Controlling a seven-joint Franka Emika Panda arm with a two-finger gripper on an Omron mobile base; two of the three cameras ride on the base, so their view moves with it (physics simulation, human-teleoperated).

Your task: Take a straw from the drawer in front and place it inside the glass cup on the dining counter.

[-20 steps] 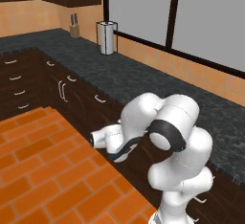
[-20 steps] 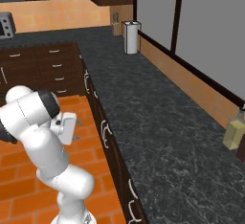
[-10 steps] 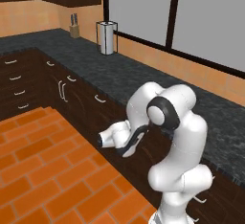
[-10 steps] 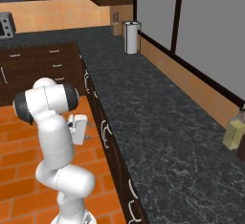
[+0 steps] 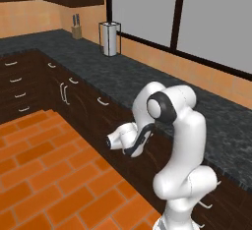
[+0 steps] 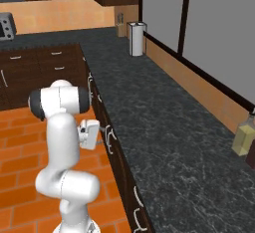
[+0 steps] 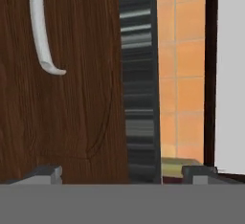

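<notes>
We hold the hand point(image 7: 122, 173) released and empty, fingertips point(image 7: 45, 173) spread before the shut drawer point(image 7: 72, 98), whose rigid curved handle point(image 7: 42, 27) we judge the firm grip point, the light straw presumably lying inside, below the black bench point(image 5: 147, 84).

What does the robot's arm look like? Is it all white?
Mostly white. The arm is made of smooth, rounded white tubes, like fat sausages joined together. Its joints are dark: you can see a black ring at the elbow in both base views. The hand is a white block with a dark strip under it, and the gripper ends in two small dark grey finger tips. No loose cables or markings show.
</notes>
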